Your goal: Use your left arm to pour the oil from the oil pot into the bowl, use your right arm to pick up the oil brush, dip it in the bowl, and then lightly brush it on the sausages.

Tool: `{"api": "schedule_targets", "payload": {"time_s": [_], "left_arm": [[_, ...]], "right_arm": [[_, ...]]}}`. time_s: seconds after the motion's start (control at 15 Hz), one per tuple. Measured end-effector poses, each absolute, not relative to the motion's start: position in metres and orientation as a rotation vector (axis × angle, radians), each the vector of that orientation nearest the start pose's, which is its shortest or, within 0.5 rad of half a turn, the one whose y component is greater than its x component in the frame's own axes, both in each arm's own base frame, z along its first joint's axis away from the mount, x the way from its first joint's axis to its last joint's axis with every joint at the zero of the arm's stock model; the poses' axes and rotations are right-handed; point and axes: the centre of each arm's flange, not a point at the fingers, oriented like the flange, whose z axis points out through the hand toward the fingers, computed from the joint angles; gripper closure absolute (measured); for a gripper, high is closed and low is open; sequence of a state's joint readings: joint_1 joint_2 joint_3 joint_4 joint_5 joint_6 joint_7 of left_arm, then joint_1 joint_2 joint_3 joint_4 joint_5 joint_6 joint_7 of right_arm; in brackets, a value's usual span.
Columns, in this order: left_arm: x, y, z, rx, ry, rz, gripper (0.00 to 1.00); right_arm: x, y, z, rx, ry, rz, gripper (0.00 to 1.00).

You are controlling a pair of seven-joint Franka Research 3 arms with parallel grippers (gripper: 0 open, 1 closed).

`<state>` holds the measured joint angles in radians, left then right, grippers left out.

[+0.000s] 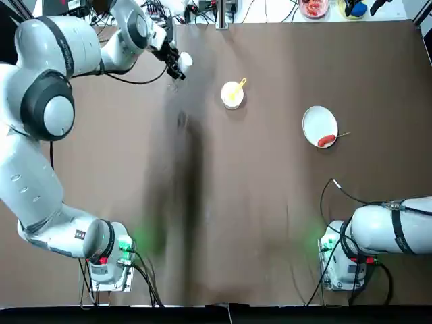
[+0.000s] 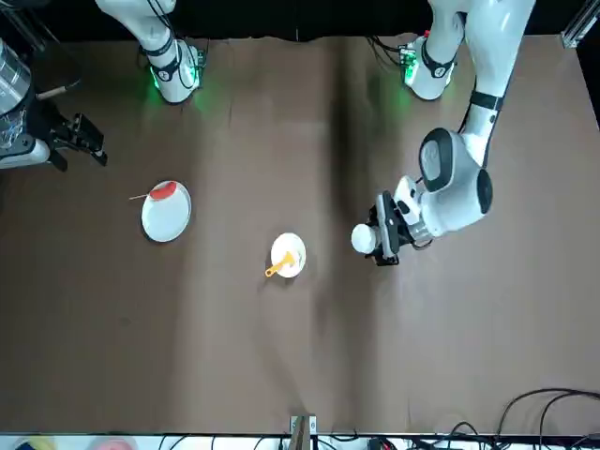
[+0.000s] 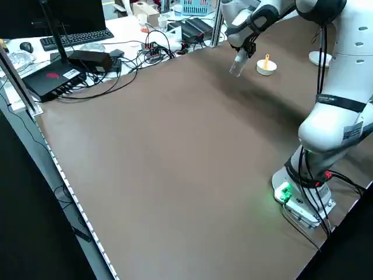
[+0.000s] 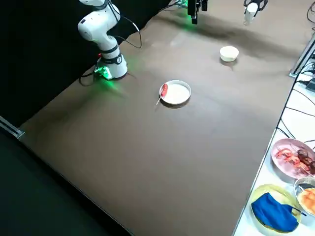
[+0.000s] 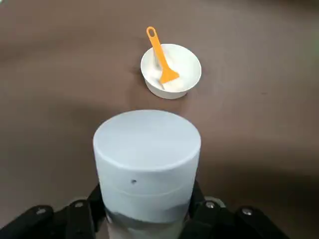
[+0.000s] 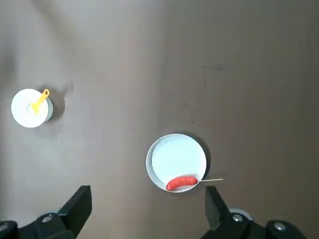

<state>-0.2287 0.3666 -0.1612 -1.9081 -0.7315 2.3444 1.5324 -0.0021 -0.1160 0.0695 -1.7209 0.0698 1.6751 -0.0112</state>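
1. The slim pale oil pot with a round white cap [image 5: 147,169] is clamped between the black left gripper's [image 2: 384,230] fingers and held off the table beside the small white bowl [image 1: 232,94], presumably ready for pouring.
2. The orange-handled oil brush [image 5: 160,55] is propped in that bowl.
3. The right gripper [image 6: 144,211] is held high with fingers spread, empty, above the flat white plate [image 6: 177,157] carrying the red sausage [image 6: 181,182].

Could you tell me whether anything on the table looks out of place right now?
Only the oil brush: it already rests inside the bowl, handle over the rim, while the left gripper holds the oil pot aloft beside it.
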Motion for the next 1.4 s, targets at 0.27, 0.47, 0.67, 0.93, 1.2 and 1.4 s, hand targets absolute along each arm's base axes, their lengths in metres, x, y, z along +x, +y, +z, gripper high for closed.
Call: {"api": "schedule_targets", "payload": {"time_s": [0.27,0.47,0.67,0.93,1.2,1.4], "left_arm": [[0.578,-0.273,0.308,-2.707,2.214,-0.639,0.35],[0.569,-0.293,0.301,-2.723,2.159,-0.587,0.35],[0.561,-0.325,0.308,-2.699,2.13,-0.557,0.35],[0.549,-0.369,0.298,-2.539,2.209,-0.472,0.35],[0.543,-0.408,0.282,-2.43,2.198,-0.364,0.35],[0.54,-0.429,0.279,-2.394,2.152,-0.3,0.35]], "right_arm": [[0.526,0.045,0.626,-3.074,-0.113,-0.111,0.0],[0.526,0.045,0.626,-3.074,-0.113,-0.111,0.0],[0.526,0.045,0.626,-3.074,-0.113,-0.111,0.0],[0.526,0.045,0.626,-3.074,-0.113,-0.115,0.0],[0.526,0.045,0.626,-3.074,-0.113,-0.115,0.0],[0.526,0.045,0.626,-3.074,-0.114,-0.114,0.0]]}}
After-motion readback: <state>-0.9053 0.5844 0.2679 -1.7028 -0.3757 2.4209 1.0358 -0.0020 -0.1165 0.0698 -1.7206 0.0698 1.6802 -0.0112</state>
